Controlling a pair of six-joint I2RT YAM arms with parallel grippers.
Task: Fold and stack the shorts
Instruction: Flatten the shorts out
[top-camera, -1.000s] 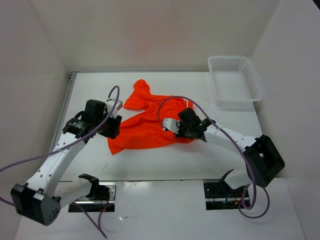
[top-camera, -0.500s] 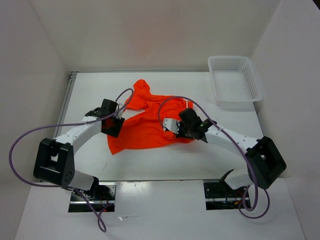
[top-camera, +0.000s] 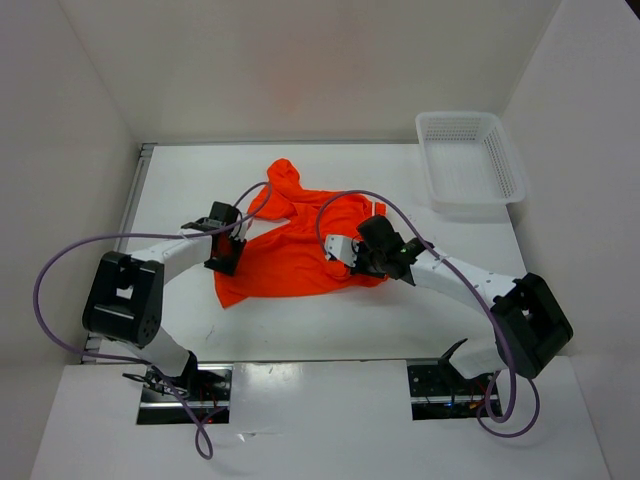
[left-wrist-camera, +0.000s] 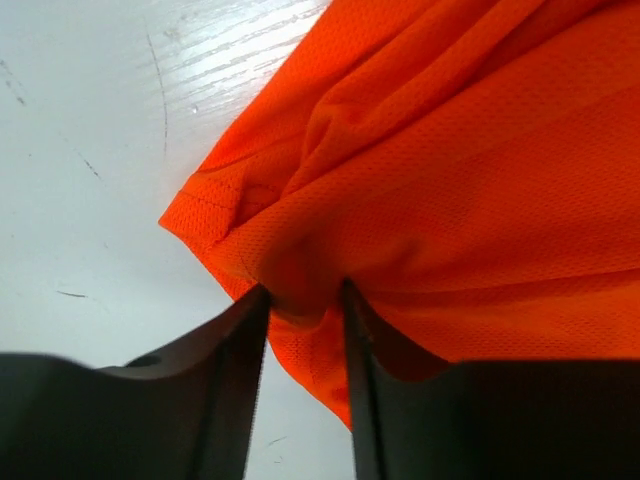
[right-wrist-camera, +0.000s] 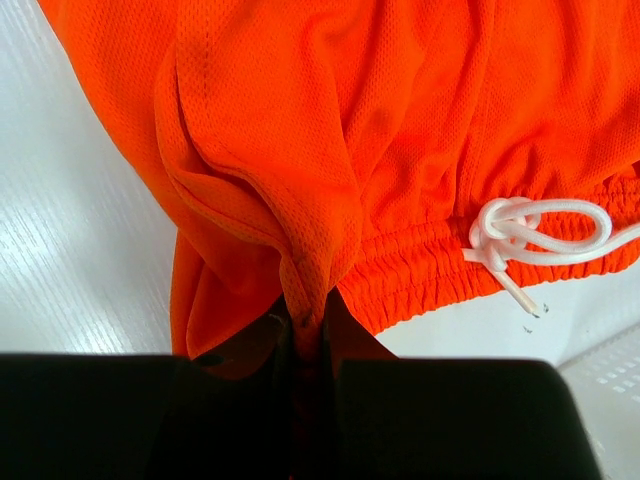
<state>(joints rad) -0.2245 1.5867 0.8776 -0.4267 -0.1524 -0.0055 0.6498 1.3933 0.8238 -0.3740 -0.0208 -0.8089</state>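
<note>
The orange shorts lie crumpled in the middle of the table. My left gripper is at their left edge. In the left wrist view the gripper has its jaws drawn close on a bunched fold of the shorts near a hem corner. My right gripper is at their right side. In the right wrist view it is shut tight on a fold of the shorts, next to the gathered waistband and the knotted white drawstring.
A white mesh basket stands at the back right of the white table. White walls close in the table on three sides. Purple cables loop over both arms.
My left arm has dropped low and its gripper has come down onto the shorts' left edge. The right gripper has stayed put, holding the cloth.
</note>
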